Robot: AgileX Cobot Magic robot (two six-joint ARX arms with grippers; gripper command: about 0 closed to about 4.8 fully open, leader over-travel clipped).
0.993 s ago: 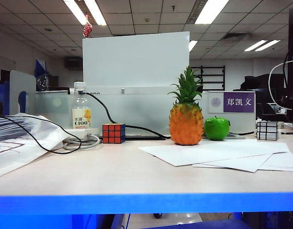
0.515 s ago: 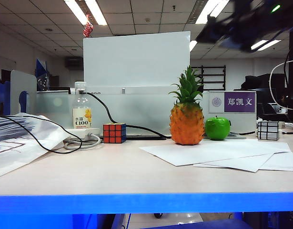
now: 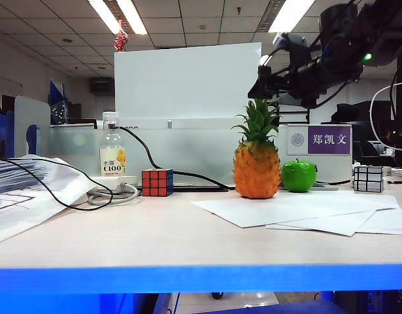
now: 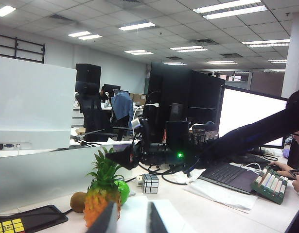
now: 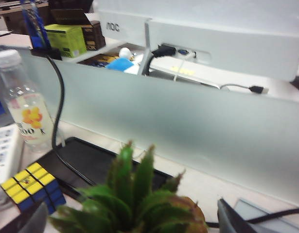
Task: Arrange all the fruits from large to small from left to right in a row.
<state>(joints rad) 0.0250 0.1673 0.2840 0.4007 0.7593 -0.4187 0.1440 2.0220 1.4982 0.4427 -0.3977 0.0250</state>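
**Right arm above the pineapple, both end effectors empty**

On the table (image 3: 155, 235) the pineapple (image 3: 256, 169) stands upright at the back, near the frosted divider (image 3: 187, 147). The green apple (image 3: 299, 175) sits just beside it on its right in the exterior view. The brown kiwi (image 4: 78, 202) shows only in the wrist views, lying on the table beside the pineapple (image 4: 103, 204) — the exterior view does not show it. In the left wrist view the apple (image 4: 123, 190) peeks out from behind the pineapple.

The right end effector (image 3: 265, 86) hangs in the air just above the pineapple's green crown, at the tip of a dark arm coming in from the upper right. In the right wrist view its fingers (image 5: 235, 218) stand wide apart on either side of the crown (image 5: 134, 194), gripping nothing.

The left end effector (image 4: 131, 218) appears only in its own wrist view — two finger tips with a clear gap between them, nothing held, pointing across the table toward the fruits and well apart from them.

A red-faced puzzle cube (image 3: 156, 182) and a drink bottle (image 3: 112, 152) stand to the left of the pineapple; a silver cube (image 3: 367, 178) stands to the right of the apple. Loose white paper sheets (image 3: 299, 210) lie in front of the fruits.
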